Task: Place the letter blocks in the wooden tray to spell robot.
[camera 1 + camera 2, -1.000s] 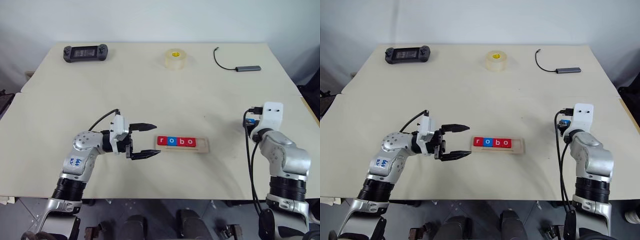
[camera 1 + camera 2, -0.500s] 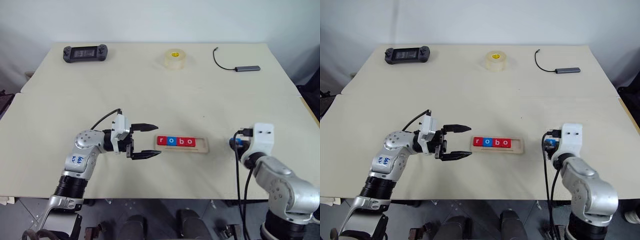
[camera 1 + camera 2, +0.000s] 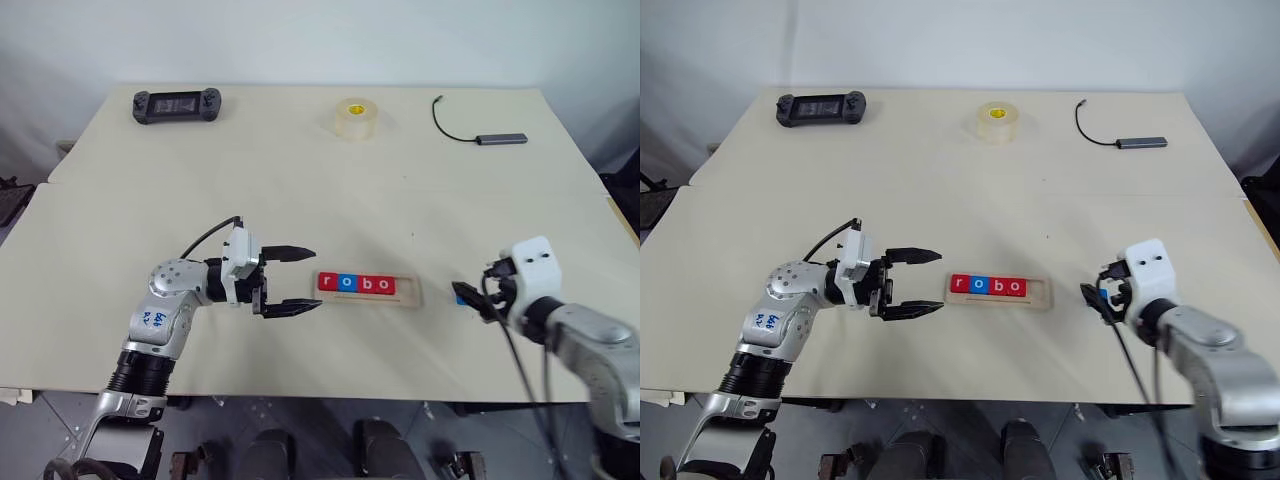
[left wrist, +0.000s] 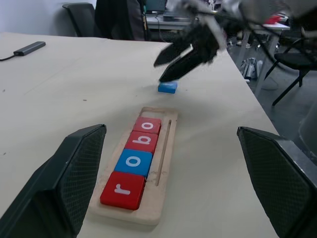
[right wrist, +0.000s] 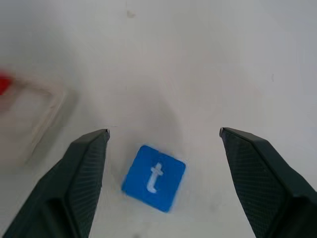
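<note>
Head views: we see the wooden tray near the front middle of the table, with four letter blocks seated in it reading r, o, b, o; the slot at its right end is bare. The left gripper lies level just left of the tray, pointing at it, fingers spread, nothing between them. The right gripper sits to the right of the tray, a bit of blue showing at its tips. At the far edge we note a game controller, a roll of tape and a cabled adapter.

Left wrist view: we look along the tray from its r end; red r, blue o, red b, red o. Beyond the tray the blue t block lies flat on the table, the right gripper's dark fingers poised just over it.

Right wrist view: the t block rests on the table between the spread fingers, touched by neither; a blurred tray corner lies off to one side
</note>
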Action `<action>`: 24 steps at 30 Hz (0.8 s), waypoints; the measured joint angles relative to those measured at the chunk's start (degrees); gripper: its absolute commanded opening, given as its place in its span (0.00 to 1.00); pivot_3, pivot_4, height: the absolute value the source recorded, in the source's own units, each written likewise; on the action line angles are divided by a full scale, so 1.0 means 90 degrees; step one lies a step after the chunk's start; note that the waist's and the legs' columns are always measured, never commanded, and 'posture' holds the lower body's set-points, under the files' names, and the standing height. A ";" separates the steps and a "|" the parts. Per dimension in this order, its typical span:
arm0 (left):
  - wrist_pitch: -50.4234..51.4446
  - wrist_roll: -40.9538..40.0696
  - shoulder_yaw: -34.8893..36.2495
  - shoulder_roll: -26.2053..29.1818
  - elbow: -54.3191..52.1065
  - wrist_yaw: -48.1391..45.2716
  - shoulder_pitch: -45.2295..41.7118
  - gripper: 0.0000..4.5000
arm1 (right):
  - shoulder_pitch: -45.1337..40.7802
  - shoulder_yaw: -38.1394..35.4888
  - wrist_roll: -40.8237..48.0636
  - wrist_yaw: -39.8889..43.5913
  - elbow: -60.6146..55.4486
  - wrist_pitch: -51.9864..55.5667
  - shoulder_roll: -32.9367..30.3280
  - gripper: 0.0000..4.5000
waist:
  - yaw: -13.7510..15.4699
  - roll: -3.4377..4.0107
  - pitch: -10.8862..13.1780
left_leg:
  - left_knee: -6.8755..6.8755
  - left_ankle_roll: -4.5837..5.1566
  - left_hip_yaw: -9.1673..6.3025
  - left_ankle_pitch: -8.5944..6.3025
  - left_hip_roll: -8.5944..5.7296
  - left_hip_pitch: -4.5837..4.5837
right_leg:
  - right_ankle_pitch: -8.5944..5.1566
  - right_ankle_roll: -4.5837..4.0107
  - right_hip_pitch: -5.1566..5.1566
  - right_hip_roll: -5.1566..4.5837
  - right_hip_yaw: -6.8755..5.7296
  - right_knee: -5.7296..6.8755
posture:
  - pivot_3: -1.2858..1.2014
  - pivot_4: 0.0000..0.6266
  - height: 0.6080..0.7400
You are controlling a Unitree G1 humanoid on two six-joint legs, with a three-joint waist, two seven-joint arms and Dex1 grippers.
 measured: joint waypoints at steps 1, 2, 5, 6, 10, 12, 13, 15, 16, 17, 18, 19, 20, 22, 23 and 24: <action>0.0000 0.0000 0.0002 0.0004 0.0000 0.0004 0.0000 1.00 | 0.0130 0.0056 0.0006 0.0586 0.0230 -0.0421 -0.0376 0.84 | -0.0002 -0.0001 0.0001 | 0.0000 0.0001 0.0000 0.0000 0.0002 0.0000 | 0.0000 0.0001 0.0002 0.0001 0.0000 -0.0003 | 0.52 0.24 1.00; -0.0001 0.0000 0.0001 0.0003 0.0000 0.0006 0.0000 1.00 | 0.0197 0.0158 0.0007 0.1150 0.0492 -0.0872 -0.0689 0.84 | -0.0002 -0.0004 0.0002 | 0.0003 0.0003 0.0003 -0.0002 0.0002 0.0001 | 0.0001 0.0002 0.0003 0.0001 0.0000 -0.0003 | 0.52 0.24 1.00; -0.0001 -0.0002 -0.0001 -0.0006 -0.0013 0.0006 0.0001 1.00 | 0.0147 0.0531 -0.0129 0.2452 0.1353 -0.2247 -0.1253 0.84 | -0.0040 -0.0009 0.0005 | 0.0005 0.0003 0.0015 -0.0002 0.0005 0.0008 | 0.0005 0.0008 0.0004 0.0002 0.0010 -0.0003 | 0.52 0.24 1.00; -0.0001 -0.0003 -0.0003 -0.0010 -0.0027 0.0002 0.0003 1.00 | -0.0044 0.0785 -0.0313 0.2852 0.1872 -0.2857 -0.1429 0.84 | -0.0044 -0.0011 0.0006 | 0.0008 0.0003 0.0020 -0.0002 0.0005 0.0010 | 0.0006 0.0010 0.0006 0.0001 0.0012 -0.0003 | 0.52 0.24 1.00; 0.0002 -0.0007 -0.0006 -0.0002 -0.0055 -0.0032 0.0013 1.00 | -0.0854 0.1400 -0.0822 0.3777 0.3354 -0.4212 -0.1603 0.84 | -0.0018 -0.0011 0.0007 | 0.0010 -0.0001 0.0017 0.0003 0.0008 0.0013 | 0.0007 0.0012 0.0004 -0.0001 0.0012 -0.0001 | 0.52 0.24 1.00; 0.0004 -0.0009 -0.0002 0.0003 -0.0064 -0.0039 0.0017 1.00 | -0.1221 0.1664 -0.0944 0.4027 0.3842 -0.4495 -0.1570 0.84 | -0.0015 -0.0012 0.0007 | 0.0011 -0.0002 0.0016 0.0003 0.0008 0.0012 | 0.0007 0.0012 0.0003 -0.0003 0.0012 -0.0001 | 0.52 0.24 1.00; 0.0004 -0.0009 -0.0004 0.0003 -0.0067 -0.0040 0.0020 1.00 | -0.1390 0.1752 -0.1003 0.4097 0.4067 -0.4598 -0.1524 0.84 | -0.0013 -0.0012 0.0007 | 0.0011 -0.0002 0.0016 0.0004 0.0007 0.0012 | 0.0007 0.0012 0.0002 -0.0005 0.0012 -0.0001 | 0.52 0.24 1.00; 0.0004 -0.0010 -0.0002 0.0009 -0.0077 -0.0040 0.0024 1.00 | -0.1683 0.1909 -0.1094 0.4203 0.4443 -0.4744 -0.1389 0.84 | -0.0009 -0.0012 0.0007 | 0.0012 -0.0004 0.0014 0.0004 0.0008 0.0011 | 0.0007 0.0012 0.0002 -0.0006 0.0011 -0.0002 | 0.52 0.24 1.00; 0.0004 -0.0010 -0.0002 0.0010 -0.0083 -0.0038 0.0024 1.00 | -0.1772 0.1968 -0.1118 0.4245 0.4568 -0.4774 -0.1335 0.84 | -0.0008 -0.0012 0.0007 | 0.0012 -0.0004 0.0015 0.0004 0.0007 0.0011 | 0.0007 0.0012 0.0002 -0.0006 0.0011 -0.0002 | 0.52 0.24 1.00; 0.0003 -0.0009 -0.0002 0.0011 -0.0087 -0.0036 0.0024 1.00 | -0.1843 0.2043 -0.1144 0.4277 0.4678 -0.4821 -0.1291 0.84 | -0.0006 -0.0011 0.0007 | 0.0012 -0.0005 0.0014 0.0004 0.0007 0.0011 | 0.0007 0.0012 0.0002 -0.0006 0.0010 -0.0002 | 0.52 0.24 1.00; 0.0003 -0.0010 -0.0002 0.0012 -0.0089 -0.0032 0.0024 1.00 | -0.1895 0.2104 -0.1190 0.4306 0.4773 -0.4854 -0.1240 0.84 | -0.0006 -0.0011 0.0007 | 0.0012 -0.0005 0.0014 0.0004 0.0007 0.0010 | 0.0007 0.0012 0.0002 -0.0007 0.0010 -0.0002 | 0.52 0.24 1.00; 0.0002 -0.0010 -0.0002 0.0012 -0.0092 -0.0025 0.0024 1.00 | -0.1915 0.2133 -0.1218 0.4331 0.4847 -0.4866 -0.1190 0.84 | -0.0005 -0.0011 0.0007 | 0.0012 -0.0005 0.0014 0.0004 0.0007 0.0010 | 0.0007 0.0012 0.0002 -0.0008 0.0010 -0.0002 | 0.52 0.24 1.00; 0.0002 -0.0009 -0.0002 0.0013 -0.0094 -0.0017 0.0024 1.00 | -0.1923 0.2163 -0.1236 0.4359 0.4909 -0.4868 -0.1165 0.84 | 0.0002 -0.0011 0.0007 | 0.0012 -0.0005 0.0014 0.0004 0.0006 0.0010 | 0.0007 0.0012 0.0002 -0.0008 0.0010 -0.0002 | 0.52 0.24 1.00; 0.0001 -0.0009 -0.0001 0.0024 -0.0097 0.0003 0.0025 1.00 | -0.1970 0.2170 -0.1254 0.4430 0.4975 -0.4873 -0.1163 0.75 | 0.0005 -0.0011 0.0007 | 0.0014 -0.0005 0.0012 0.0004 0.0006 0.0010 | 0.0007 0.0012 0.0003 -0.0009 0.0009 -0.0003 | 0.52 0.24 1.00; 0.0001 -0.0009 -0.0001 0.0025 -0.0097 0.0007 0.0026 1.00 | -0.1982 0.2170 -0.1261 0.4455 0.4998 -0.4890 -0.1163 0.70 | 0.0006 -0.0011 0.0007 | 0.0014 -0.0005 0.0012 0.0004 0.0006 0.0009 | 0.0007 0.0012 0.0003 -0.0009 0.0009 -0.0003 | 0.52 0.24 1.00; 0.0000 -0.0010 0.0000 0.0029 -0.0099 0.0010 0.0026 1.00 | -0.1986 0.2171 -0.1269 0.4471 0.5018 -0.4931 -0.1161 0.62 | 0.0006 -0.0011 0.0007 | 0.0014 -0.0005 0.0012 0.0004 0.0006 0.0010 | 0.0007 0.0012 0.0003 -0.0009 0.0009 -0.0003 | 0.52 0.24 1.00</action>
